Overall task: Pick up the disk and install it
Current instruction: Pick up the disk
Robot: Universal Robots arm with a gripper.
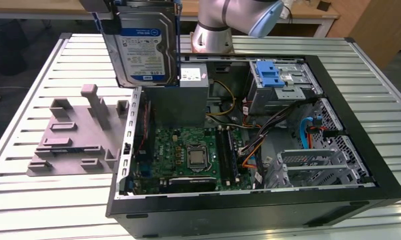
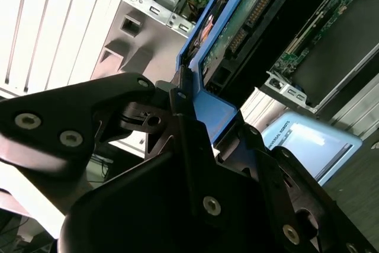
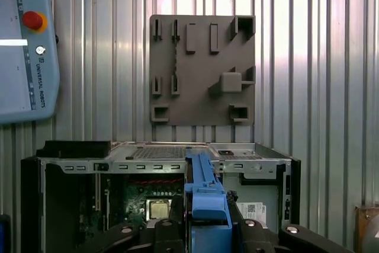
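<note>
The disk [image 1: 141, 47], a silver hard drive with a blue-and-white label in a blue plastic bracket, hangs upright in the air above the open computer case's back corner, at the exterior view's left. My gripper [image 1: 138, 5] holds it from above, largely cut off by the picture's edge. In the second wrist view the black fingers [image 2: 177, 108] are clamped on the blue bracket of the disk [image 2: 237, 22]. In the first wrist view the gripper [image 3: 204, 226] is shut on the disk's bracket [image 3: 204, 191], edge-on, above the case.
The open computer case [image 1: 254, 205] lies on a slatted metal table [image 1: 40, 210], with motherboard, cables and a drive cage with a blue latch [image 1: 274, 75]. A grey power supply box [image 1: 180, 97] sits just below the disk. A grey fixture plate [image 1: 73, 135] lies beside the case. A teach pendant [image 3: 26, 45] rests on the table.
</note>
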